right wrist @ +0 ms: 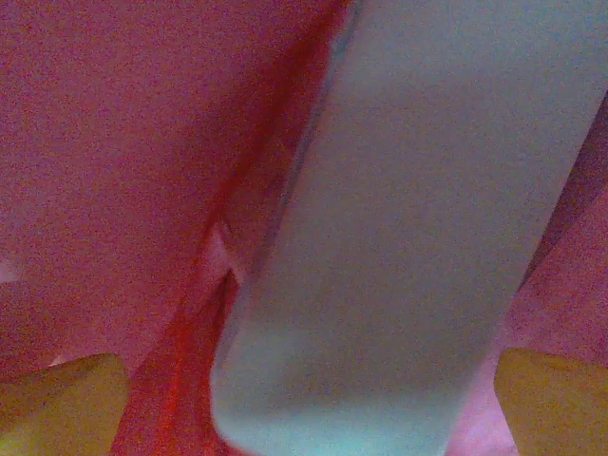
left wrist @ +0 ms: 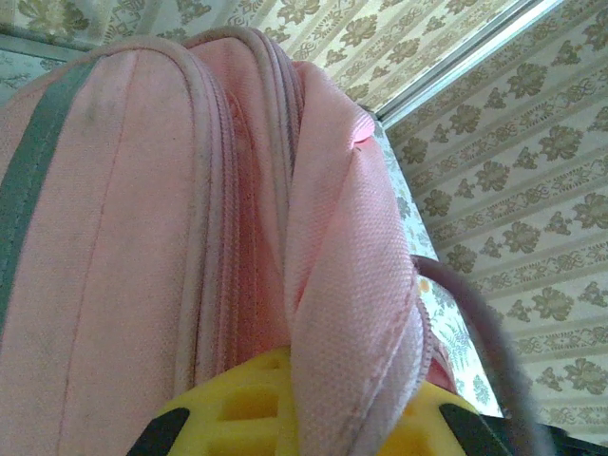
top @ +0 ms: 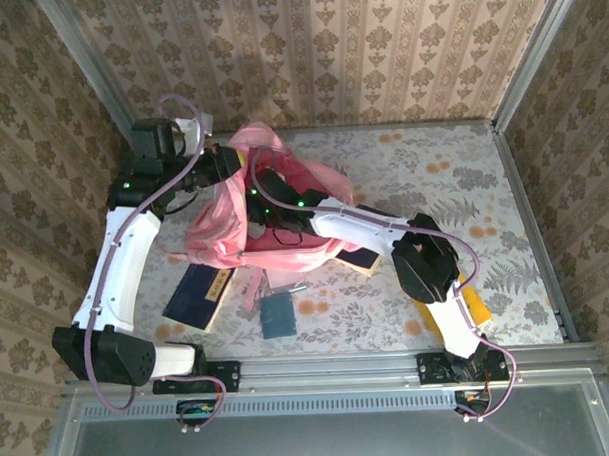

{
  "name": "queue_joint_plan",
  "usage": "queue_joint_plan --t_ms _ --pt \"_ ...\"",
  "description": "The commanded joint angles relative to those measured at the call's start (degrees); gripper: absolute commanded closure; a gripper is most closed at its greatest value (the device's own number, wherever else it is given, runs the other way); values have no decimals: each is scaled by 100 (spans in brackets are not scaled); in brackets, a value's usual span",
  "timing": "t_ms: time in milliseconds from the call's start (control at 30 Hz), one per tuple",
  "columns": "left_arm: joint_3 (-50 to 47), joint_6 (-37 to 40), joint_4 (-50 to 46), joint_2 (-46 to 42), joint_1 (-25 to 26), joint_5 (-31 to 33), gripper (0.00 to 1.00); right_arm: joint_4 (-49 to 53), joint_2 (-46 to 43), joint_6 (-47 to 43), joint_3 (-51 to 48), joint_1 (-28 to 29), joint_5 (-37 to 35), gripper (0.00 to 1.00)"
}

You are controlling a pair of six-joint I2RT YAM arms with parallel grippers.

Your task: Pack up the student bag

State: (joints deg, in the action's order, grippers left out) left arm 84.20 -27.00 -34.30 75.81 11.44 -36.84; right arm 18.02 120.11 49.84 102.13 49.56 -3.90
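Two loose things sit by the near edge of the tabletop [top: 423,184]: a dark blue book [top: 200,292] and a small blue square [top: 279,315], both apart from the bag. Past them, left of the middle and running toward the far left corner, is the student bag [top: 230,231], slumped and crumpled. The left fingers [left wrist: 237,404] are pinching a fold of its pink fabric next to the zipper seam. The right fingers [right wrist: 57,399] are spread wide inside the bag with a pale flat item [right wrist: 399,218] between them, not squeezed as far as I can tell. My take: the bag is soft and floppy with no stiffness of its own, probably light, and the weave looks grippy rather than slick. The best hold looks like the seamed rim of the opening or a strap, since thin panels will just bunch up
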Motion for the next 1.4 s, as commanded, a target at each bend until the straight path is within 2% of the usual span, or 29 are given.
queue_joint_plan --t_ms 0,167,333,567,833,1100,1367 --pt "99 154 687 -229 -91 -85 100 -295 -700 -778 -344 41 -75 0" --pt "2 169 649 -234 -99 127 100 -497 -1299 -1523 -806 55 25 0" --pt "-196 141 647 -198 -90 252 100 -402 -2082 -2603 -1211 185 -380 0" --pt "-603 4 946 -44 -46 249 100 -61 -3223 -3151 -2014 145 -639 0" --pt "-784 -352 1396 317 -172 264 100 227 -4341 -3044 -3015 -336 -566 0" --pt "-743 -1211 2345 783 -716 45 100 747 -4785 -2659 -3830 -521 -508 2" --pt "-124 -1187 2227 1107 -755 45 100 1077 -4914 -2190 -4286 -960 -73 11"
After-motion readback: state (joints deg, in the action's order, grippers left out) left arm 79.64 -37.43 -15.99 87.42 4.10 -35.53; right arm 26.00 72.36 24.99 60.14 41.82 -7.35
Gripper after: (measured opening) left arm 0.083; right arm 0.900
